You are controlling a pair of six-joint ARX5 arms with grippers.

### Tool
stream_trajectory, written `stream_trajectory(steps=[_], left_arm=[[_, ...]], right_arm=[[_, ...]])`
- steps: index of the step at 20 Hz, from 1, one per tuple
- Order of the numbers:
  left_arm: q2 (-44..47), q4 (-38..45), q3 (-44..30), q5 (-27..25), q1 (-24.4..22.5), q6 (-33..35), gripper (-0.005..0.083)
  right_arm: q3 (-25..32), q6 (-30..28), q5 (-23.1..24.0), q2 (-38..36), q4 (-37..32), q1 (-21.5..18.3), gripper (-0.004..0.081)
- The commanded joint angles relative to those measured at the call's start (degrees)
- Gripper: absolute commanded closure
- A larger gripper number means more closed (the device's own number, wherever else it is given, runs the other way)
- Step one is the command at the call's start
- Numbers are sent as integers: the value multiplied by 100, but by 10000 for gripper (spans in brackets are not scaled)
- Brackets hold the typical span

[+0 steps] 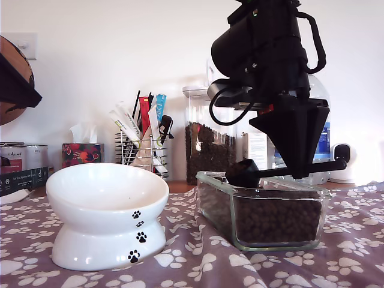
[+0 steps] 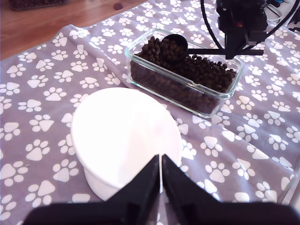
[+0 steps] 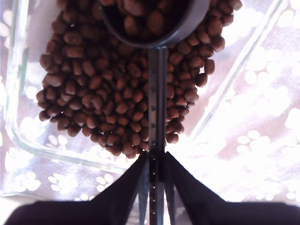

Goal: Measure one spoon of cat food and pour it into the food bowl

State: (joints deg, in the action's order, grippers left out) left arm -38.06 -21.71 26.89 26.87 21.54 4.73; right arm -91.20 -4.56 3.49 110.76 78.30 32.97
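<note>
Exterior view: glass dish (image 1: 262, 237) sitting lower right of the frame on the paw-print cloth (image 1: 198, 264), packed with cat food (image 1: 276, 219). Food bowl (image 1: 107, 213) standing lower left, just beside the dish but apart from it, a strip of cloth between them. Behind, at mid frame, a wire rack (image 1: 141, 150) of coloured sticks and a tall clear jar (image 1: 210, 135) of kibble, both well back from the bowl and dish. Open air above the bowl; upper right of the frame crowded by the dark arm.

My second gripper (image 1: 298, 174) hanging over the dish, pinching the handle of the spoon (image 1: 243, 174) near its far end, jaws pressed tight on it. Spoon held about level, cup just above the dish's near-left rim, loaded with pellets as seen in the second wrist view, directly over the heaped food.

My first gripper (image 2: 161, 176) hovering above the bowl's rim in the first wrist view, fingers pressed together with only a hairline slit between, holding nothing. Cannot be made out in the exterior view.
</note>
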Motion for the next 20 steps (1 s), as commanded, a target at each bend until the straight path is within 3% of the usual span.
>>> stream_trajectory(steps=[1, 10, 20], left_arm=[[-46, 76, 50, 15, 0, 26, 793], [-531, 420, 50, 13, 74, 33, 793], [-59, 402, 50, 7, 74, 31, 793]], right_arm=[[-81, -22, -17, -199, 4, -42, 783], [-96, 7, -258, -597, 0, -22, 783], [-118, 203, -800, -608, -44, 586, 783]])
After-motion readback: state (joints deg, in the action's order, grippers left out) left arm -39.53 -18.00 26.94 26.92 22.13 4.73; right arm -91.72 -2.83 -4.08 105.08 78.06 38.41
